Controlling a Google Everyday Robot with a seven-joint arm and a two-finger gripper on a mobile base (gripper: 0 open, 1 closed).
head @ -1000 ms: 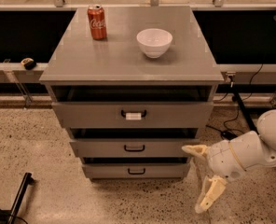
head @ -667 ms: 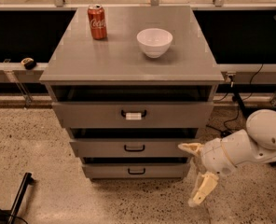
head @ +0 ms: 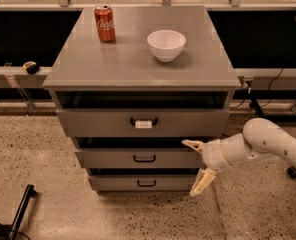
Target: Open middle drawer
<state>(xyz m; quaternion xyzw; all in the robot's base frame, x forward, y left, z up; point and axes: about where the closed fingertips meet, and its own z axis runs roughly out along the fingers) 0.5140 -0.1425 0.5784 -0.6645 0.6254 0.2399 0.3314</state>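
The middle drawer (head: 113,158) is a grey flat front with a small black loop handle (head: 144,158), set between the taller top drawer with a white tag (head: 143,124) and the narrowest bottom drawer (head: 146,183). My gripper (head: 197,167) is open, with cream fingers (head: 203,182) spread one above the other. It hangs in front of the right end of the middle drawer, well right of the handle. It holds nothing. The white arm (head: 268,144) reaches in from the right.
On the cabinet top (head: 88,66) stand a red cola can (head: 104,23) and a white bowl (head: 166,44). A black strut (head: 19,211) lies on the speckled floor at the lower left. Cables hang right of the cabinet.
My gripper and arm have moved left, from beside the cabinet's right edge to in front of the middle drawer's right end. The drawers have not moved.
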